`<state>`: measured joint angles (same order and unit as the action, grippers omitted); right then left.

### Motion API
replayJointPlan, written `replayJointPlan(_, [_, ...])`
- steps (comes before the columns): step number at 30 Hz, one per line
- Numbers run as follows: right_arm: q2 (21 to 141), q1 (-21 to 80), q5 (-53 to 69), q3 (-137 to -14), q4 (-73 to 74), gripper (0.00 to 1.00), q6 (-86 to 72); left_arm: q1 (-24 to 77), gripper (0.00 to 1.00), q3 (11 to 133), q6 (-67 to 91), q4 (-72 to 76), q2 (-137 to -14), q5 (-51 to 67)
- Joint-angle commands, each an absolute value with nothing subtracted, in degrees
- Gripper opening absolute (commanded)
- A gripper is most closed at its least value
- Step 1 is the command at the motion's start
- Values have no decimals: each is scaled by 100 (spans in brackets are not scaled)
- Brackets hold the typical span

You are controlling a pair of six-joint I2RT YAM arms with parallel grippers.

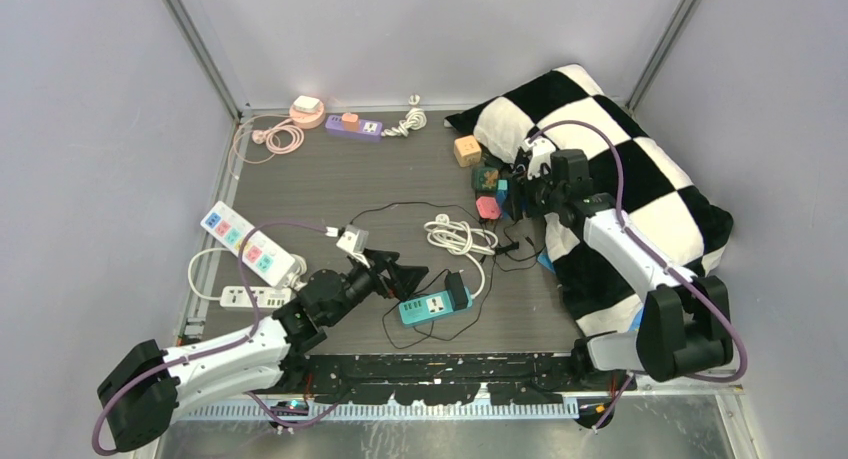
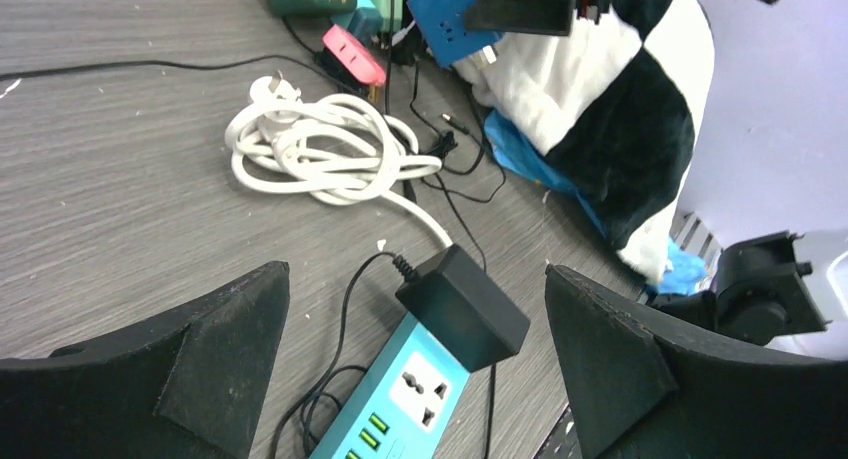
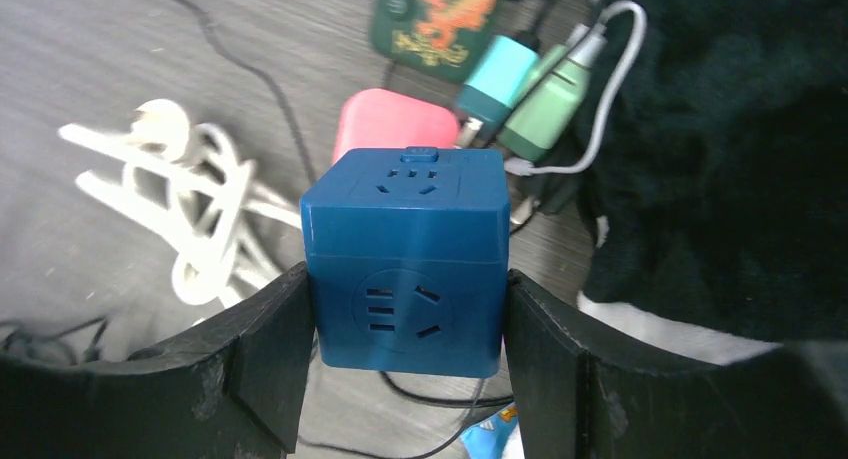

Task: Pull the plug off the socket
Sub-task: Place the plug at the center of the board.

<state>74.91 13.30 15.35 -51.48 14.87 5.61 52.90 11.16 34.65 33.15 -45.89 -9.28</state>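
Plainly, the black plug [image 2: 463, 306] sits in the teal socket strip [image 2: 418, 397].

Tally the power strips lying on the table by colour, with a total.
white power strips: 2
purple power strip: 1
teal power strip: 1
Total: 4

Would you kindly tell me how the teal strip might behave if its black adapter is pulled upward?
The strip looks small and light, so it would probably lift with the adapter unless held down. Its smooth plastic may slide on the table. The loosely coiled white cord should trail floppily.
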Motion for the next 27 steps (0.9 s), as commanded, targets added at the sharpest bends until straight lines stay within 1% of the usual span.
replayJointPlan(1, [7883,1242,622,-5297,996,10,88,5273,100,1047,3257,3324,-4562,-664])
replayJointPlan(3, [8039,1208,632,-5300,994,17,80,5273,100,1031,3247,3383,-4621,-518])
replayJointPlan(4, [8110,1196,640,-5300,998,24,80,5273,100,1022,3240,3436,-4654,-435])
replayJointPlan(5, [8170,1177,640,-5312,1008,33,76,5273,100,995,3199,3533,-4696,-276])
replayJointPlan(6, [8232,1162,638,-5328,1038,39,71,5273,100,974,3141,3665,-4744,-92])
replayJointPlan(9, [8359,1135,627,-5422,1155,62,30,5273,99,945,3063,4021,-4935,470])
replayJointPlan(12, [8349,1120,711,-5440,1202,87,22,5273,99,1014,3065,4119,-5102,771])
replayJointPlan(14, [8323,1114,733,-5432,1200,96,26,5271,99,1072,3074,4107,-5210,874])
replayJointPlan(15, [8309,1112,759,-5439,1210,99,34,5273,99,1100,3078,4107,-5246,896])
replayJointPlan(16, [8294,1100,786,-5447,1231,100,47,5273,99,1114,3085,4110,-5281,912])
replayJointPlan(21, [8086,1107,1040,-5520,1468,100,332,5273,99,1142,3089,3993,-5258,869])
replayJointPlan(24, [7807,1103,1448,-5566,1783,100,867,5273,99,1179,3050,3659,-5081,791])
replayJointPlan(27, [7397,1104,2216,-5607,2286,100,1597,5273,100,1233,2986,3296,-4885,721])
